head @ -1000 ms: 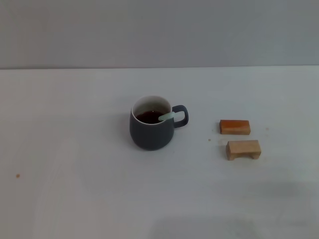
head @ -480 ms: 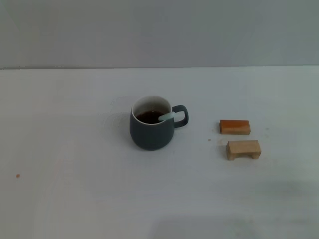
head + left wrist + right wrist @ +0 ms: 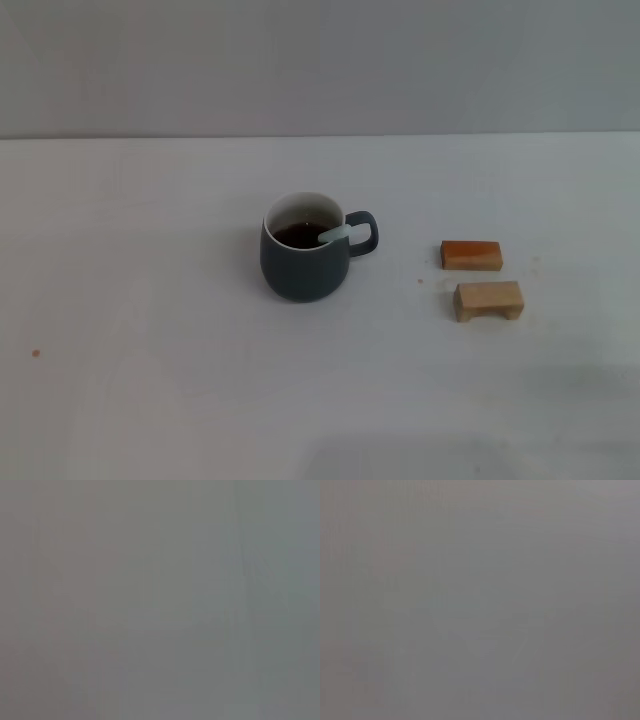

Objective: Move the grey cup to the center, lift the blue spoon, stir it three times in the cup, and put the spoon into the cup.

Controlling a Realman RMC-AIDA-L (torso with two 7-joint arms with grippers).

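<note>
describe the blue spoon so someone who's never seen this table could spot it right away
Find the grey cup mid-table, holding dark liquid. The blue spoon stands in it, its pale handle leaning over the rim by the cup's handle. Unlike the two wooden blocks nearby, it is slim and light blue.

Rounded dark blue-grey ceramic mug stands upright near the middle of the white table, its loop handle turned toward the robot's right and a pale light-blue spoon handle leaning over the rim on that side. Two small wooden blocks, one orange-brown and one pale tan, lie close together to the mug's right, with open tabletop between them and the mug. Both wrist views show only a plain grey field.
</note>
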